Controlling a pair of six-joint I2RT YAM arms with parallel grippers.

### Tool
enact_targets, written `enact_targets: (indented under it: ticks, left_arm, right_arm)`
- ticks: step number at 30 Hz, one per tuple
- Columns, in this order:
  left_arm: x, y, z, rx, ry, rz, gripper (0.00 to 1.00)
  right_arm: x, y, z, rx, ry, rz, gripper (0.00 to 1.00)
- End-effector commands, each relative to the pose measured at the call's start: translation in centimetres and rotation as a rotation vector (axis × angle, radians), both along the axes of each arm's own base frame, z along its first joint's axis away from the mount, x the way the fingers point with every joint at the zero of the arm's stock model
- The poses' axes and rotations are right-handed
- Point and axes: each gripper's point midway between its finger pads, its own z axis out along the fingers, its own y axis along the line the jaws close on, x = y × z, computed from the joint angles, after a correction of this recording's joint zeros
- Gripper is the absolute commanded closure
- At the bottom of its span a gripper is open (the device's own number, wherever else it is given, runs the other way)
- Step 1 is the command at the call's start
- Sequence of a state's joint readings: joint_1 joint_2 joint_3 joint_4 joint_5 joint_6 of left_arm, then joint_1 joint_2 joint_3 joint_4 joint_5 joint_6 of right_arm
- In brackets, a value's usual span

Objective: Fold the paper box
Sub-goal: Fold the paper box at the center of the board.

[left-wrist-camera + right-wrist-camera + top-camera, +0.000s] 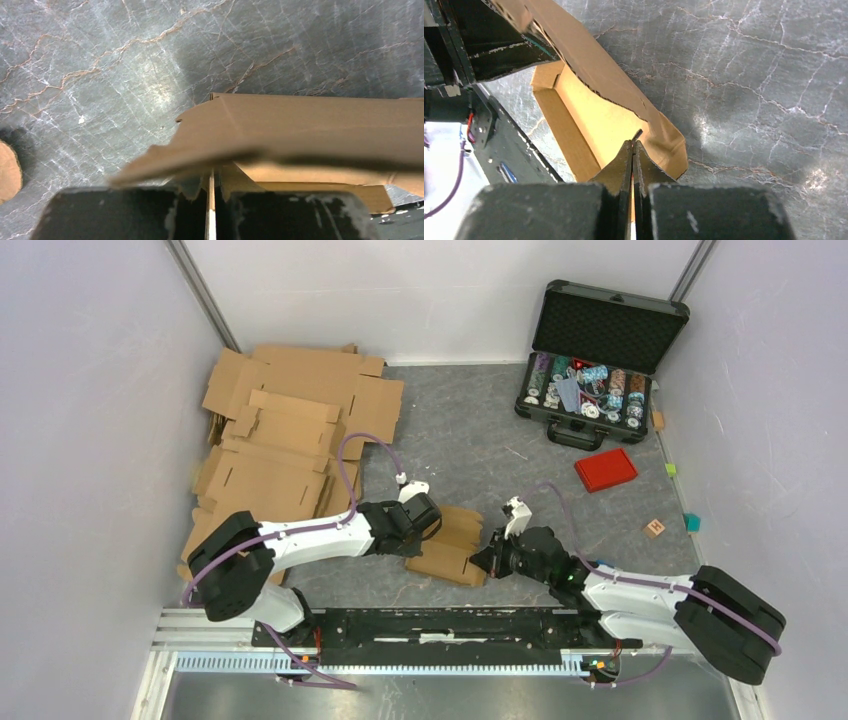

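The paper box (450,545) is a small brown cardboard piece with flaps, lying half-folded on the grey table between my two grippers. My left gripper (425,523) is at its left far edge. In the left wrist view the gripper (211,186) is shut on a thin edge of the box (310,125), and a flap spreads above the fingers. My right gripper (492,558) is at the box's right end. In the right wrist view the gripper (632,150) is shut with its tips at a slot in the box (609,115), whose open inside shows.
A pile of larger cardboard sheets (290,430) lies at the back left. An open black case (595,350) of chips stands at the back right, with a red lid (606,469) in front of it. Small cubes (655,528) lie at the right. The metal rail (450,625) runs along the front.
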State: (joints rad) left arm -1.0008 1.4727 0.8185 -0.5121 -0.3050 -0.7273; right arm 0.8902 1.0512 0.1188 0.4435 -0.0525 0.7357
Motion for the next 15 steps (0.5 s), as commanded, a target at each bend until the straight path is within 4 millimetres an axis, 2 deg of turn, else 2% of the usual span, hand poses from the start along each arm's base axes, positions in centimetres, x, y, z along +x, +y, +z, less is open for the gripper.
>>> enact_targets:
  ticks: [1, 5, 8, 15]
  left_arm:
    - [0.6, -1.6, 0.7, -0.096, -0.024, 0.05, 0.98]
    - [0.5, -1.5, 0.5, -0.088, -0.021, 0.049, 0.98]
    - [0.6, -1.2, 0.5, -0.074, -0.027, 0.053, 0.98]
    - [0.7, -0.8, 0.8, -0.056, -0.035, 0.058, 0.98]
  right_arm:
    - [0.8, 0.6, 2.2, 0.149, 0.004, -0.069, 1.0]
    - [0.8, 0.4, 2.4, 0.18, 0.0, -0.077, 1.0]
    - [1.6, -0.4, 2.1, 0.092, -0.042, -0.087, 1.0]
    - [3.4, -2.9, 2.9, -0.038, -0.148, -0.171, 1.0]
